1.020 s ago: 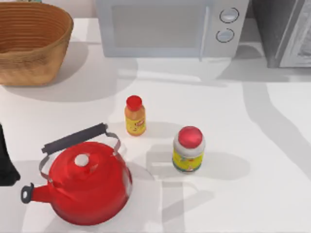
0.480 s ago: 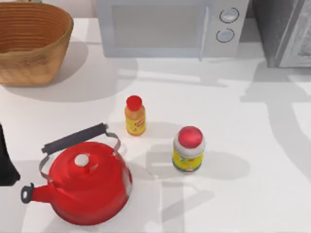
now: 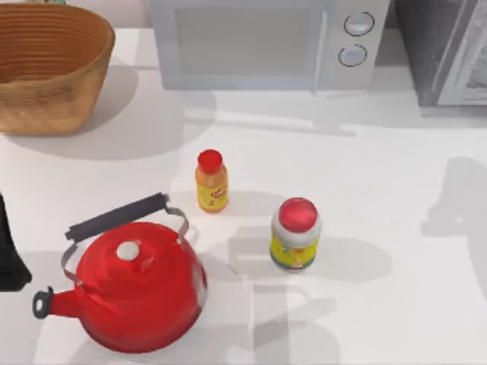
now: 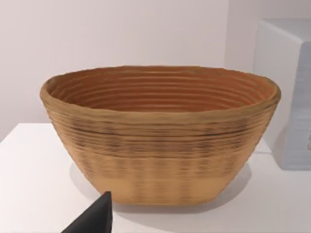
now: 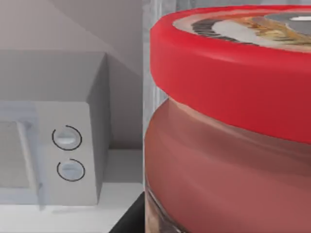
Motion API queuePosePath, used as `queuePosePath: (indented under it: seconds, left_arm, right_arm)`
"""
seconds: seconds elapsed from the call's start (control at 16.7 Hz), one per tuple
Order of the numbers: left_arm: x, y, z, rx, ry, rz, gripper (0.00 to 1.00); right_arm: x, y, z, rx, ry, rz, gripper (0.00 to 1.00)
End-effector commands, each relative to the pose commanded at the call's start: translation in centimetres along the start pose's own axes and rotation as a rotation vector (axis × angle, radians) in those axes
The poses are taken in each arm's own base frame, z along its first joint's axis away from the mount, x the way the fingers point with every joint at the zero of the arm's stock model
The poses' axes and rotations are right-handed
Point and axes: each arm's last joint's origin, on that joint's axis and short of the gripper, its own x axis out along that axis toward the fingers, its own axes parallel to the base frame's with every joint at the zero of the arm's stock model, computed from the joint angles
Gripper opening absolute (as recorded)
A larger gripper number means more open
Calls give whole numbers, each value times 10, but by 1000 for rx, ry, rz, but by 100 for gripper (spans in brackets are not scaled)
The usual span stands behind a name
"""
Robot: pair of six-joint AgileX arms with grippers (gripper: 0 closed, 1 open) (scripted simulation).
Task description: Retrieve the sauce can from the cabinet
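Right pincer: fingers hidden, grip state can't tell. Right wrist view has the sauce can (image 5: pixel 228 126) very close to the camera, red rim, dark red-orange body, pale printed top cut off at the frame edge; contact with the pincer not visible. A dark part (image 5: pixel 130 219) pokes in just beside the can's base, hard to identify. Behind the can: white microwave (image 5: pixel 68 150) with two round knobs.

Left pincer (image 3: pixel 9 251): dark shape at the desk's left edge, mostly cut off, open or closed can't tell. Left wrist view shows one dark tip (image 4: pixel 95 219) in front of the wicker basket (image 4: pixel 160 141); visible part of the basket's inside is bare.

Top view: cabinet (image 3: pixel 445 49) at far right, cropped, interior not visible. On the desk (image 3: pixel 365 160): red kettle (image 3: pixel 133 281) near left, small orange bottle (image 3: pixel 211 181), red-capped jar (image 3: pixel 296 234), all apart.
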Motion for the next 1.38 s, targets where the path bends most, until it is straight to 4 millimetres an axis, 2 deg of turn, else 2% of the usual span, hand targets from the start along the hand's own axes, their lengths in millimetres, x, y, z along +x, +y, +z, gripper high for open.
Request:
queuePosePath:
  seconds: [0.12,0.24,0.36,0.48,0.6,1.02,1.38]
  left_arm:
    - [0,0,0,0,0,0,100]
    - [0,0,0,0,0,0,100]
    - [0,0,0,0,0,0,100]
    - [0,0,0,0,0,0,100]
    - [0,0,0,0,0,0,100]
    - [0,0,0,0,0,0,100]
    - [0,0,0,0,0,0,100]
  right_arm:
    - [0,-6,-49,5,1,2,0]
    - [0,-10,-88,12,-17,5,0]
    - [1,-13,-116,16,-49,7,0]
    - [2,-15,-133,18,-81,8,0]
    - [3,-16,-140,18,-100,9,0]
    - [3,-16,-141,20,-93,13,0]
    - [13,-15,-117,14,-97,95,0]
